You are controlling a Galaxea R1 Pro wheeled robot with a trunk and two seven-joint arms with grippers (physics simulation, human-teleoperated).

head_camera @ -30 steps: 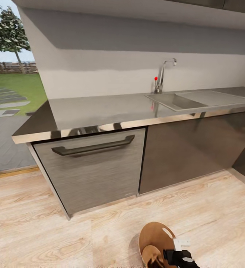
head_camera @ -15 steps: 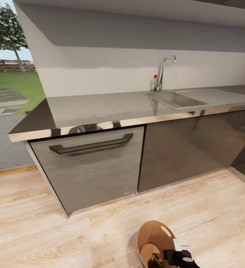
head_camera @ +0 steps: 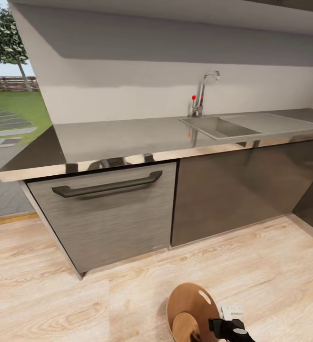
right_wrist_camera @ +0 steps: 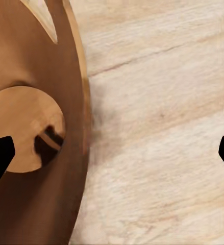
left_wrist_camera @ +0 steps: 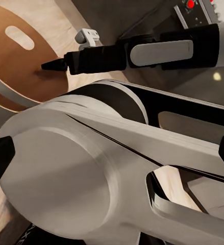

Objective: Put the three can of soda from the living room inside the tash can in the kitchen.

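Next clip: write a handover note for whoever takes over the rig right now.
Right gripper: jaws open, holding nothing, hanging at the rim of the trash can.
Left gripper: jaws open, holding nothing.
The trash can stands on the kitchen floor in front of the grey cabinet.
Done: cannot tell how many soda cans went in; the patch of bin bottom seen from the right wrist carries none.
Left: check the count, then fetch any remaining cans.

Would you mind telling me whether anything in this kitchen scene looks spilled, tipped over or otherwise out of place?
Nothing stands out. The trash can stands upright on the wood floor, its coppery inside bare where visible, no soda can seen in it. The countertop, sink and cabinet fronts look tidy and undamaged.
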